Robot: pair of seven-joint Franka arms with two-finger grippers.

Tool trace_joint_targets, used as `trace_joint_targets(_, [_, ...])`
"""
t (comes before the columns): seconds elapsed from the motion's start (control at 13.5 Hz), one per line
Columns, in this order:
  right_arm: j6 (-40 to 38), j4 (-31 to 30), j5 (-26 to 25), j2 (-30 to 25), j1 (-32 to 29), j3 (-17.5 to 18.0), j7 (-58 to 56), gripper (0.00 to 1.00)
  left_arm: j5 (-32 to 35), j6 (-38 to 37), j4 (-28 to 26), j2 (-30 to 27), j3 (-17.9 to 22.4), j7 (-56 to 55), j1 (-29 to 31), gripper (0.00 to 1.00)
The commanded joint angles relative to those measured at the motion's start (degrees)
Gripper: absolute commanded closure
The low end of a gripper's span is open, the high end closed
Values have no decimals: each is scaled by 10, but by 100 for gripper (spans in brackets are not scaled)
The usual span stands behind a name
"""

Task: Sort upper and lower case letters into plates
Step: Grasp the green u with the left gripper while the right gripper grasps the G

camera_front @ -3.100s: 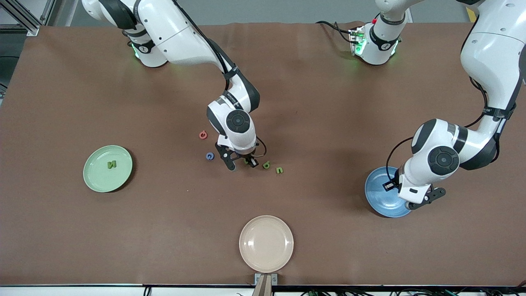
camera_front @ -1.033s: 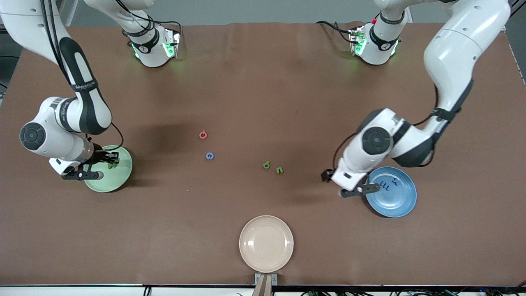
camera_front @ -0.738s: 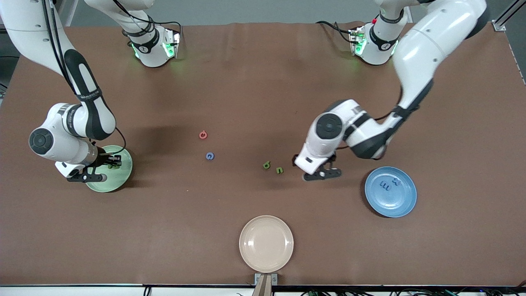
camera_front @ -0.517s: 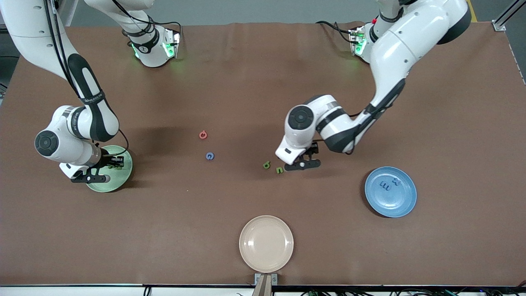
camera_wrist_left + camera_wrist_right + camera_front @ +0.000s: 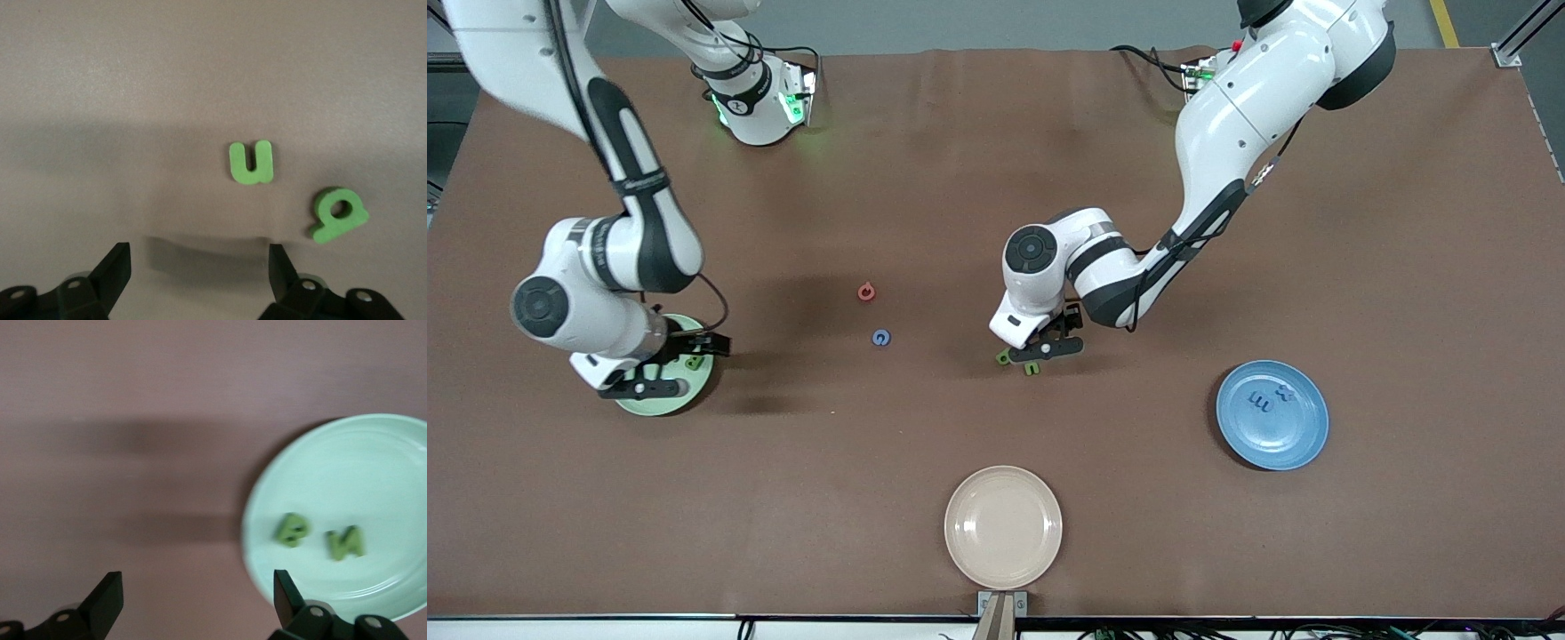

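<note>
Two green letters lie mid-table, just beside each other: a "u" [image 5: 251, 162] and a looped one, b or q [image 5: 337, 213]. In the front view the looped letter [image 5: 1004, 357] and the u [image 5: 1032, 368] peek out from under the left gripper [image 5: 1045, 342], which hangs low over them with its fingers spread wide and nothing between them. From the left wrist view, both letters sit ahead of the fingertips rather than between them, the u closer to the gripper's centre line, the looped one off toward one finger [image 5: 283, 270]. So my guess is the u comes next, and the hand needs to shift forward before dropping. The u's two strokes run along the gripper's line of sight, so the fingers would close across its width.

A red letter [image 5: 866, 292] and a blue one [image 5: 881, 338] lie toward the right arm's end of the table.

The right gripper [image 5: 660, 366] is over the green plate [image 5: 637, 404], fingers apart and empty; two green letters [image 5: 291, 529] [image 5: 345, 542] rest in the plate [image 5: 373, 453]. The blue plate [image 5: 1303, 444] holds two blue letters [image 5: 1270, 397]. The beige plate [image 5: 1003, 527] is empty.
</note>
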Motion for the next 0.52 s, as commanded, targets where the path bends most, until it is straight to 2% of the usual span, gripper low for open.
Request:
trace_joint_targets(0.0, [5, -14, 9, -8, 94, -3, 110, 0, 9, 25, 12, 4, 7, -6, 1, 16])
trace_joint_targets(0.15, [24, -1, 7, -1, 165, -4, 191, 0, 6, 30, 22, 4, 10, -7, 2, 22])
trace_joint_targets(0.44, [41, 57, 10, 75, 228, -4, 298, 0, 6, 43, 49, 23, 10, -11, 2, 29])
